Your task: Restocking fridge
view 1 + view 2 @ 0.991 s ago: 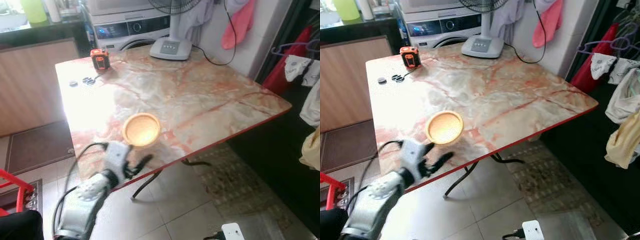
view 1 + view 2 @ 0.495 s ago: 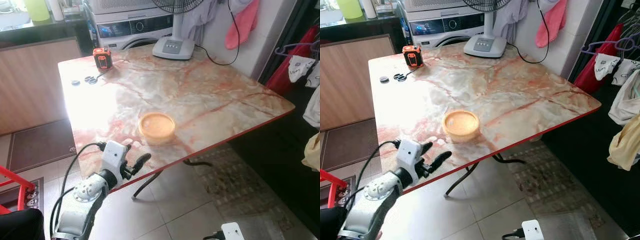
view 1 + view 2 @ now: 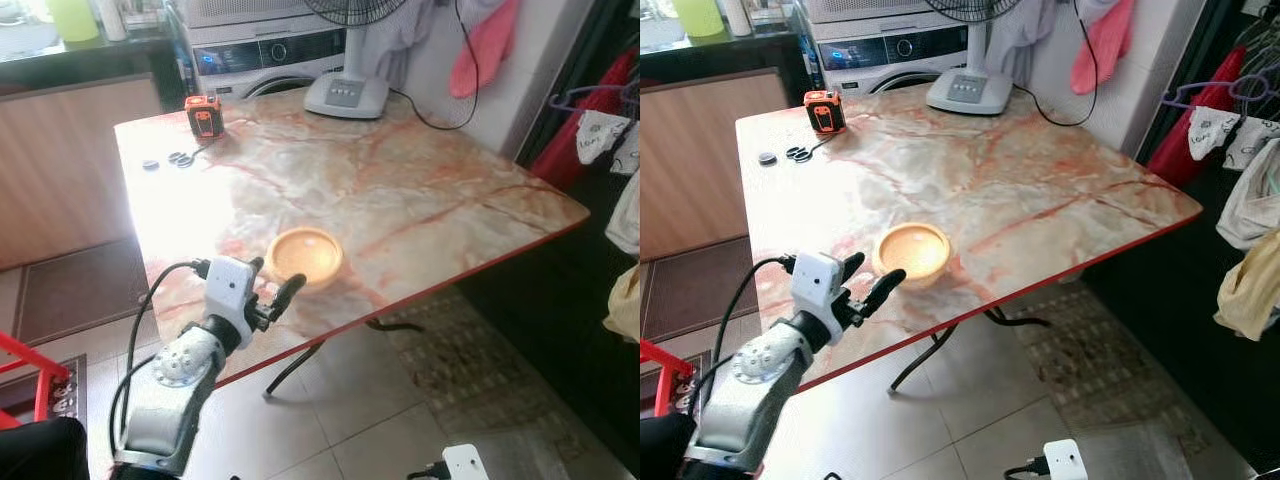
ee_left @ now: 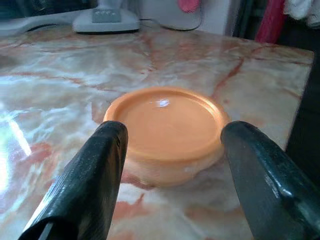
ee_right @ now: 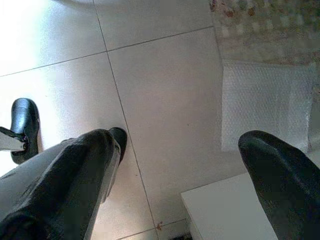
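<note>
Left gripper [image 3: 268, 283]: raised at the near edge of the surface, fingers [image 4: 90, 185] spread wide apart, aimed at the tub, holding nothing.
Tub [image 3: 305, 255]: round, orange, lid on, upright on the surface near the front edge; just past the fingertips, seen between them in the left wrist view [image 4: 167, 130], not touching either.
Left arm [image 3: 760, 380]: silver, reaching up from the lower left, black cable looping off the wrist camera.
Right gripper [image 5: 180, 165]: hanging idle over the floor, fingers [image 5: 75, 175] well apart, empty.
Floor [image 5: 160, 95]: pale tiles with dark grout lines; a white box corner [image 5: 225, 210] beneath the right gripper; a patterned rug [image 3: 470, 360] beyond the surface's leg.
Surface [image 3: 400, 190]: marble pattern, cream with reddish veins, red rim, on a folding metal leg [image 3: 290, 368].
Tape measure [image 3: 204, 116]: orange and black, upright at the far left corner, well apart from the tub.
Small dark bits [image 3: 170, 160]: lying near the tape measure by the left edge; too small to tell what.
Fan base [image 3: 346, 95]: grey-white, at the far edge, black cord trailing toward the wall.
Washer [image 3: 270, 52]: behind the surface, blue display lit.
Clothes [image 3: 478, 45]: pink cloth hanging at the wall behind the fan; more pale garments [image 3: 1250, 210] on hangers at the right.
Red frame [image 3: 30, 375]: at the lower left corner on the floor.
</note>
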You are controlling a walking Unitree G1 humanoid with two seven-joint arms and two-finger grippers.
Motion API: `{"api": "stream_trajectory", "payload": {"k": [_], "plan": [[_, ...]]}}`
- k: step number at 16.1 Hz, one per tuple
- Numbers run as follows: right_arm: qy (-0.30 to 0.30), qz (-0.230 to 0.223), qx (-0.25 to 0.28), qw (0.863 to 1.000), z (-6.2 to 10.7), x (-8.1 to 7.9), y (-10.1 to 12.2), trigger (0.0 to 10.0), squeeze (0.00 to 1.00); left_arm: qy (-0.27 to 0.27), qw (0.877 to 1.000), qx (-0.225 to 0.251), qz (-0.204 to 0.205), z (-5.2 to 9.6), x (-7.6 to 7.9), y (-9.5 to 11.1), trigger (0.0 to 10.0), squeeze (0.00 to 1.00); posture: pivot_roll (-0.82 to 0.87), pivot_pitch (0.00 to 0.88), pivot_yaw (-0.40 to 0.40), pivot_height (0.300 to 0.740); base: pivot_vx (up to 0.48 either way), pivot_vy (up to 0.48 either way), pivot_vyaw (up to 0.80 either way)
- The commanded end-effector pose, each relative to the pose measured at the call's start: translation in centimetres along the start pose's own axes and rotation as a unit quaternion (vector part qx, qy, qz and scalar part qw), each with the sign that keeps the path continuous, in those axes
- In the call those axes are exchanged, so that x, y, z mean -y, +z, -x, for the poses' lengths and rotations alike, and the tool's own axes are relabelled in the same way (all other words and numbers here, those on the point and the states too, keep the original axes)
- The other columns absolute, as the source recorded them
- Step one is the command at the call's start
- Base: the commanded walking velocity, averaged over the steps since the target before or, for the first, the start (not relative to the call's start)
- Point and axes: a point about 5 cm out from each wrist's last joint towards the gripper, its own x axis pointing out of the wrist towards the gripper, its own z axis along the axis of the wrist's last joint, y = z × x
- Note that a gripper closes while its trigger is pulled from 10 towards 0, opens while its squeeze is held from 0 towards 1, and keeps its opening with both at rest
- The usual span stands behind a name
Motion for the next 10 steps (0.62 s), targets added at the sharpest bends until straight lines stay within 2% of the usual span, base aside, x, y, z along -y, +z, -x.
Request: {"api": "stream_trajectory", "payload": {"k": [1,4,6,9,10], "plan": [[0.001,-0.001,-0.001,1.0,0.0,-0.1,0.0,10.0,0.0,0.023,1.0,-0.008,-0.002,-0.2,-0.8,-0.4,10.0,0.0,-0.06,0.0,-0.033,0.74,0.0,0.0,0.0],[0.001,-0.001,-0.002,1.0,0.0,-0.1,0.0,10.0,0.0,0.032,0.999,-0.015,0.018,-0.9,-1.8,-0.6,10.0,0.0,-0.06,0.0,-0.032,0.74,0.0,0.0,0.0],[0.001,-0.001,-0.001,1.0,0.0,-0.1,0.0,10.0,0.0,0.033,0.999,-0.014,0.012,-1.7,-2.4,-0.5,10.0,0.0,-0.07,0.0,-0.03,0.74,0.0,0.0,0.0],[0.0,-0.002,-0.001,1.0,0.0,0.0,0.0,10.0,0.0,0.045,0.999,0.013,0.004,-2.2,-2.7,0.4,10.0,0.0,-0.07,0.0,-0.031,0.74,0.0,0.0,0.0],[0.0,-0.002,-0.001,1.0,0.0,0.0,0.0,10.0,0.0,0.054,0.998,0.022,0.025,-2.3,-2.6,0.5,10.0,0.0,-0.07,0.0,-0.034,0.74,0.0,0.0,0.0]]}}
